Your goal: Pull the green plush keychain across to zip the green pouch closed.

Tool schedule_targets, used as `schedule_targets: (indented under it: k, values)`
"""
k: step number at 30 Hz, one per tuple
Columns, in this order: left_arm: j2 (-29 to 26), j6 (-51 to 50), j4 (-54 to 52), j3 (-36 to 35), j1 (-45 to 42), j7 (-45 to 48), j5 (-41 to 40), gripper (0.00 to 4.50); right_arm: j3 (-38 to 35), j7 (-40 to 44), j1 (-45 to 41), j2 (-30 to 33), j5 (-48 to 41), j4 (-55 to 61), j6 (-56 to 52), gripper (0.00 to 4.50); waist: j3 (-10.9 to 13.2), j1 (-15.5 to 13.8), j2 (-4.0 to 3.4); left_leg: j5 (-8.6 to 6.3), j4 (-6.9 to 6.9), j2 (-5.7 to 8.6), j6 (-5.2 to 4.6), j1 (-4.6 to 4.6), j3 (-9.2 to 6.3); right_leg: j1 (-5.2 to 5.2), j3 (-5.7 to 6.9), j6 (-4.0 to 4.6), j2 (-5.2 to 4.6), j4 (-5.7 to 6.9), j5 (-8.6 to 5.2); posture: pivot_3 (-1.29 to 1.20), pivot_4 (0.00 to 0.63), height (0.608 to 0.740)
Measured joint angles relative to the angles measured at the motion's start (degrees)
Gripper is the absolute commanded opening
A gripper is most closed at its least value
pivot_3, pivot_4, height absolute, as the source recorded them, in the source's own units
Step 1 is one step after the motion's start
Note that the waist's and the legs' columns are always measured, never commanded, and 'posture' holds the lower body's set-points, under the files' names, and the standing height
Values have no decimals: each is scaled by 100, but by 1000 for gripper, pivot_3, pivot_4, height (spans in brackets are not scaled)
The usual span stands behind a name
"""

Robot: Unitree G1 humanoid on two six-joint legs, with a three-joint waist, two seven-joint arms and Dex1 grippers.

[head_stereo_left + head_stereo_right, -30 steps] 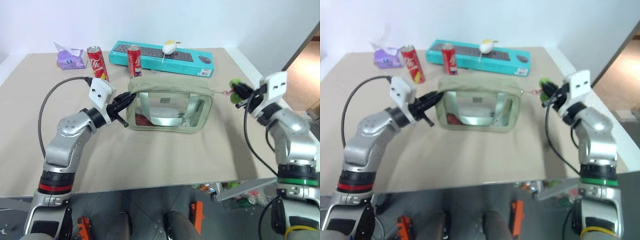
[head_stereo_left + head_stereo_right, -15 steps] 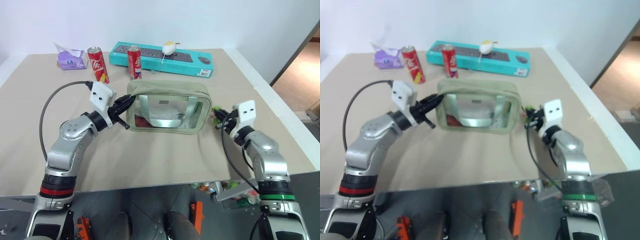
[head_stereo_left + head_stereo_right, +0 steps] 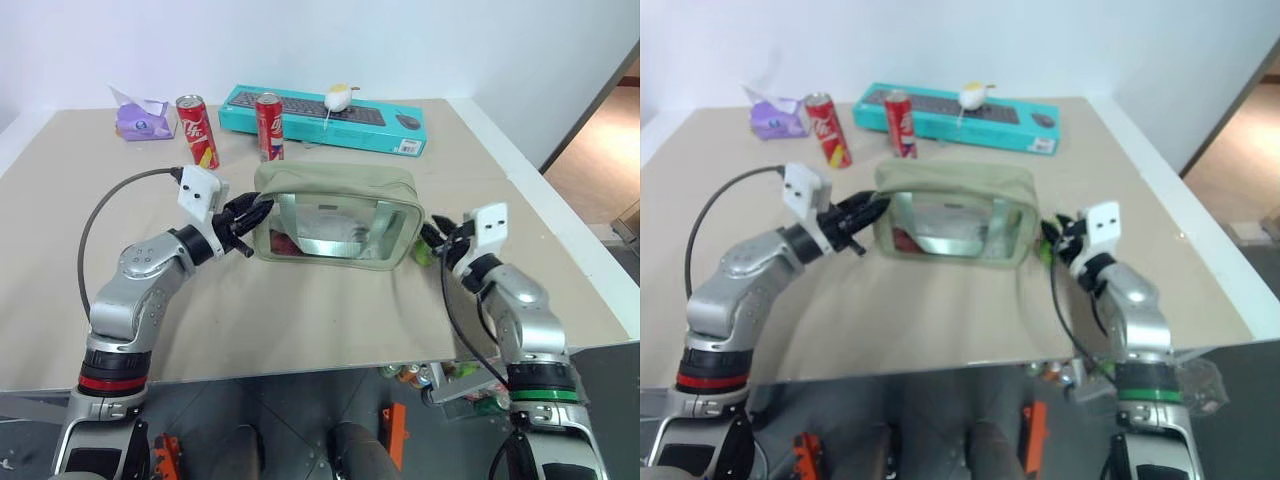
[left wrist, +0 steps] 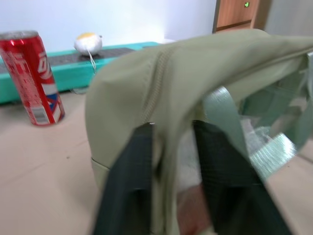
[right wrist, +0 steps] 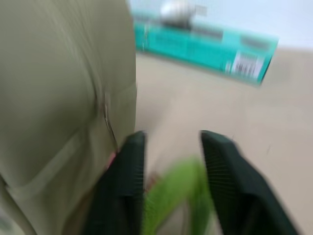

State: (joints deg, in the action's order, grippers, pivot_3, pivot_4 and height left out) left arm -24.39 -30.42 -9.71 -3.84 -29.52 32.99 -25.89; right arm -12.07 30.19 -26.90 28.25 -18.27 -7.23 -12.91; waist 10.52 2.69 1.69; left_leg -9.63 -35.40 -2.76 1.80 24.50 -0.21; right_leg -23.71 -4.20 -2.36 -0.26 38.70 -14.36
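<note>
The left fingers are now partly open, with the end of the pale green soft pouch sitting loosely between them. A moment ago they pinched that end tight. The right fingers are partly open too. The small bright green fuzzy plush keychain lies between them, but they do not squeeze it any more. A second ago the right fingers held the plush up, out past the pouch toward the worktop's right edge. Now the right fingers have come down and in, close to the pouch's right end, and the plush rests low beside that end.

The pouch sits near the middle of the tan worktop. Its top looks shut all the way across. So I think the zip pull is done and both hands are letting go.

Behind the pouch, by the far edge, stand two red drink cans and a long teal keyboard box.
</note>
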Motion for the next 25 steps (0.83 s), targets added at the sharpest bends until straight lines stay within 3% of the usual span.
schedule_targets:
  k: [4, 6, 16, 21, 25]
  values:
    - [-111, -23, 73, -72, -38, 79, -87, 4040, -289, 114, -26, 382, -292, 521, -279, 4367, 0, -2, 0, 0, 1, 0, 0, 0, -2, 0, 2, 0, 0, 0, -3, 0, 150, 740]
    - [-172, -32, 122, -125, -99, 131, -123, 4439, -480, 111, 81, 559, -410, 744, -463, 4500, 0, -6, 0, 0, 1, 0, 0, 0, -3, 2, 3, 0, -1, 0, -3, 0, 150, 740]
    - [-595, -206, 92, -1199, -59, 150, -838, 4439, -1355, 532, 1307, 1231, -1213, 1882, -1307, 4500, 0, 11, 0, -1, 2, -6, -2, -4, -1, 2, 2, 3, 4, 0, -5, 0, 150, 740]
    - [-1136, 208, -697, -1170, 2146, 778, -504, 4439, -1074, 1343, 2622, 1630, -1728, 3129, -1832, 4500, -11, 34, -9, -32, 12, -11, 1, -54, 17, 38, -11, 10, -1, 0, -41, 0, 150, 740]
    - [-1092, 267, -911, -555, 2645, 815, -142, 4439, -409, 1655, 2945, 1622, -1413, 3323, -1493, 4500, 0, -63, 11, -18, -12, -10, 14, -26, 10, 34, -1, 30, -7, -2, -45, 0, 150, 740]
